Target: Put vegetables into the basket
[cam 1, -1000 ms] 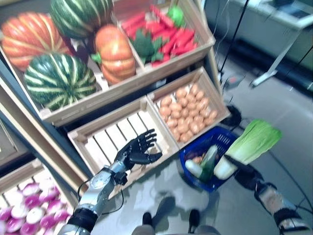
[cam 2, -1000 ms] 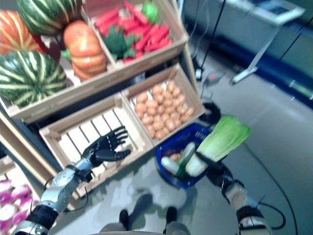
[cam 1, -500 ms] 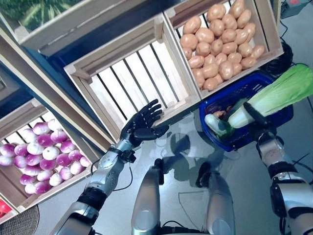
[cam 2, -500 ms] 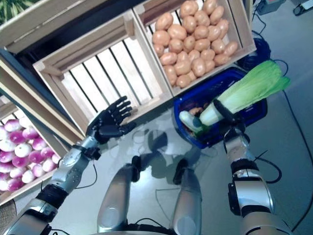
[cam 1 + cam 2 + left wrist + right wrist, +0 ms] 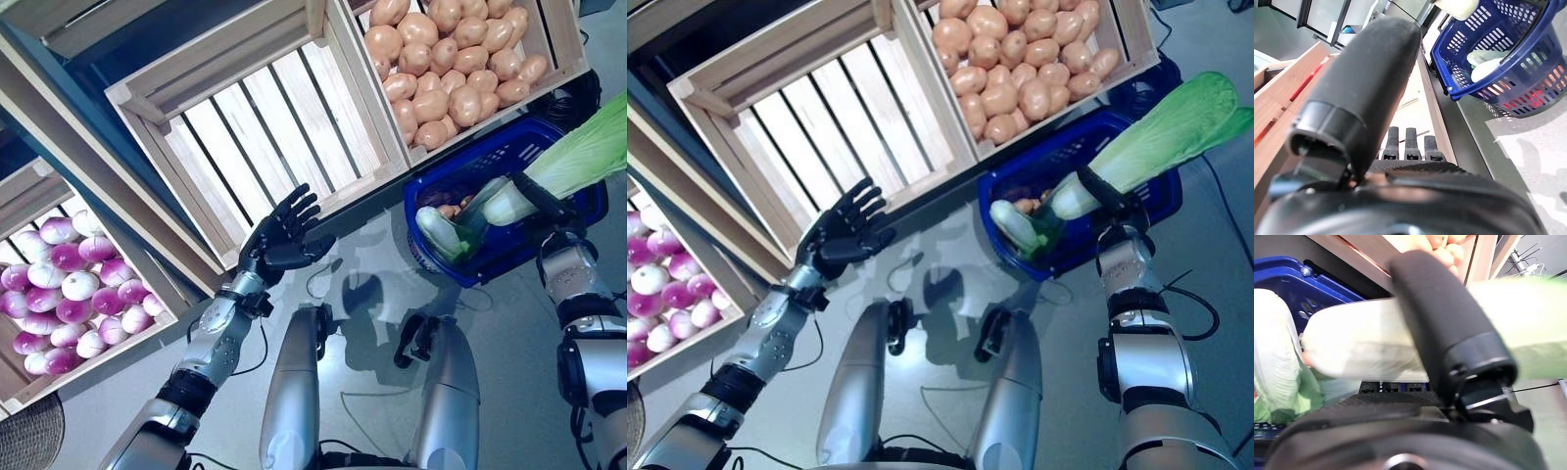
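The crates (image 5: 245, 127) were pale, unfinished slatted wood with a matt, dry grain. The basket (image 5: 1136, 211) was glossy blue perforated plastic. The floor (image 5: 372, 294) was smooth grey with a dull sheen, and the cabbage (image 5: 1161, 142) looked waxy and ribbed.

Slatted wooden crates (image 5: 265, 127) stand on a sloping display rack above a glossy grey floor (image 5: 372, 294) that reflects light.

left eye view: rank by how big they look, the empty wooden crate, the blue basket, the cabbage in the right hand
1. empty wooden crate
2. blue basket
3. cabbage, though partly cut off at the edge, so unsure against the basket
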Controlling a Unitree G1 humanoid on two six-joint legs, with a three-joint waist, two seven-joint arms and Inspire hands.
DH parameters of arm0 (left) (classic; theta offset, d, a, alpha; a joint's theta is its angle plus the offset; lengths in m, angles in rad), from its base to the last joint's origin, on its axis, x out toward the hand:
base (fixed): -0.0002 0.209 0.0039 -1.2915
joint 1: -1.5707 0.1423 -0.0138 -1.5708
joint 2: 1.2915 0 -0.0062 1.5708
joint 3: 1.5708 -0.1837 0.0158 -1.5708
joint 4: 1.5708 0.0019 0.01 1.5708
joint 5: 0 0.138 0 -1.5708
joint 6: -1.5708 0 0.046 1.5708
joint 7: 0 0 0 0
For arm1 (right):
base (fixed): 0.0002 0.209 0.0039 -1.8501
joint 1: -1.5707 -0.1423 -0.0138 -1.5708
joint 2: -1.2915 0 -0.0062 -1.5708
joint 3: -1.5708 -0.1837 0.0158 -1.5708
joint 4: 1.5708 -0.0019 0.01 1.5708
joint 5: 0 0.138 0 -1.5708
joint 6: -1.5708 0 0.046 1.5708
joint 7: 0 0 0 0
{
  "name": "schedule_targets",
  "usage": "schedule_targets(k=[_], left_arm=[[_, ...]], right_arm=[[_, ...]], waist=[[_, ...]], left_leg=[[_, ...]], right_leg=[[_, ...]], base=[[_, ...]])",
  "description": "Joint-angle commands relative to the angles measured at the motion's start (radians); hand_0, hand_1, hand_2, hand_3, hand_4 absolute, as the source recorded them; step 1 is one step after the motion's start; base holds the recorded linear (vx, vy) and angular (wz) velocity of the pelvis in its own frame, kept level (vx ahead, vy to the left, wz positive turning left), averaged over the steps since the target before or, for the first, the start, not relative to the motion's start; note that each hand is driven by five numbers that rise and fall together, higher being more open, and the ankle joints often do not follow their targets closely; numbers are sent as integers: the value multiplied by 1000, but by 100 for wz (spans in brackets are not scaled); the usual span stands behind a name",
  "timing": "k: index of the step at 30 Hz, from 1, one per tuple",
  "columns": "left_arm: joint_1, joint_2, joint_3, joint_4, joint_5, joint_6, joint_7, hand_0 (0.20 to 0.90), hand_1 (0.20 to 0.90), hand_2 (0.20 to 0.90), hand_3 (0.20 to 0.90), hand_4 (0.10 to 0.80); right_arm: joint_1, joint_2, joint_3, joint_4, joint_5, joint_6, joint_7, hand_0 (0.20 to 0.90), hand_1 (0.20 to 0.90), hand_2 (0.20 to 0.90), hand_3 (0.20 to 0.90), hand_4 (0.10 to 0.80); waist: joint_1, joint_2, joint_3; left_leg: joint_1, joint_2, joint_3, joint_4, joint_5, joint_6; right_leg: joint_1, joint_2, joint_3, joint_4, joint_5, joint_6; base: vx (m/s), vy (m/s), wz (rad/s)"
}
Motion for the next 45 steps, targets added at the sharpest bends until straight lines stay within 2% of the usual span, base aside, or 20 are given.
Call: schedule_targets(k=[1,17,19,20,25,26,29,30,33,35,37,38,39,43,45], left_arm=[[-58,18,19,-135,-33,-128,-17,900,900,900,900,800],[-49,37,36,-137,-56,-123,-49,900,900,900,900,800],[-41,39,40,-136,-57,-113,-56,900,900,900,900,800],[-33,34,43,-132,-48,-108,-60,900,900,900,900,800],[2,17,52,-123,-20,-90,-68,900,900,900,900,800],[23,3,58,-117,23,-73,-61,900,900,900,900,800],[48,-23,47,-103,116,-50,-14,900,900,900,900,800],[52,-26,47,-100,133,-48,-8,900,900,900,900,800],[114,-57,46,-63,239,-35,19,900,900,900,900,800],[155,-66,41,-50,265,-11,17,900,900,900,900,800],[213,-84,60,-10,285,-28,4,900,900,900,900,800],[215,-85,60,-9,285,-29,4,900,900,900,900,800],[251,-102,77,39,297,-46,20,900,900,900,900,800],[291,-148,100,182,356,-76,68,900,900,900,900,800],[302,-178,106,272,379,-84,87,900,900,900,900,800]], right_arm=[[-83,-111,2,-28,19,-67,1,900,900,900,900,800],[-27,-73,13,-65,0,-58,9,900,900,900,900,800],[0,-62,13,-71,6,-49,10,900,900,900,900,800],[22,-44,12,-84,12,-45,6,900,900,900,900,800],[122,31,-9,-149,60,-90,22,900,900,900,900,800],[173,85,-16,-196,36,-110,6,900,900,900,900,800],[256,167,17,-282,-9,-115,-12,900,900,900,900,800],[266,174,22,-295,-3,-116,-1,900,900,900,900,800],[443,270,61,-422,-123,-179,-37,900,900,900,900,800],[534,299,97,-503,-168,-196,-40,900,900,900,900,800],[655,340,117,-561,-210,-221,-1,900,900,900,900,800],[658,340,118,-562,-210,-221,-1,900,900,900,900,800],[723,384,139,-573,-243,-239,-5,900,900,900,900,800],[803,456,161,-540,-235,-277,-13,900,900,900,900,800],[832,484,186,-511,-324,-315,-39,900,900,900,900,800]], waist=[[14,3,-35],[21,-33,-73],[20,-40,-91],[19,-46,-107],[16,-65,-166],[11,-73,-213],[2,-83,-282],[-1,-84,-290],[-18,-85,-361],[-30,-85,-384],[-47,-82,-408],[-46,-82,-409],[-59,-79,-424],[-73,-76,-442],[-83,-75,-444]], left_leg=[[57,-2,-11,33,-80,50],[217,31,6,-156,-3,27],[265,40,17,-222,24,19],[304,46,38,-296,73,14],[461,48,74,-506,156,-7],[537,48,89,-608,193,-16],[658,31,112,-779,255,-25],[669,28,115,-799,268,-24],[770,11,131,-990,335,-27],[813,7,137,-1075,365,-28],[855,8,159,-1143,384,-29],[857,8,160,-1146,385,-29],[873,7,170,-1170,385,-30],[883,-6,174,-1170,366,-24],[892,-11,177,-1170,360,-18]], right_leg=[[96,-14,-16,34,-29,-38],[262,22,-30,-138,35,-29],[311,34,-37,-196,54,-28],[353,42,-53,-265,92,-36],[507,69,-71,-469,155,-19],[583,90,-72,-584,182,-9],[707,128,-68,-786,245,11],[717,131,-68,-807,260,13],[808,147,-52,-991,339,48],[839,152,-39,-1064,379,62],[867,155,-33,-1129,409,74],[869,156,-33,-1132,410,74],[885,160,-33,-1171,429,78],[896,160,-25,-1192,436,82],[901,160,-15,-1192,435,84]], base=[[0,0,0],[22,9,-4],[47,14,-4],[0,0,0],[145,29,-8],[244,29,-15],[232,54,-20],[165,83,-21],[167,79,-10],[89,87,-5],[60,77,-14],[58,74,-14],[49,64,-14],[31,59,-18],[27,39,-8]])
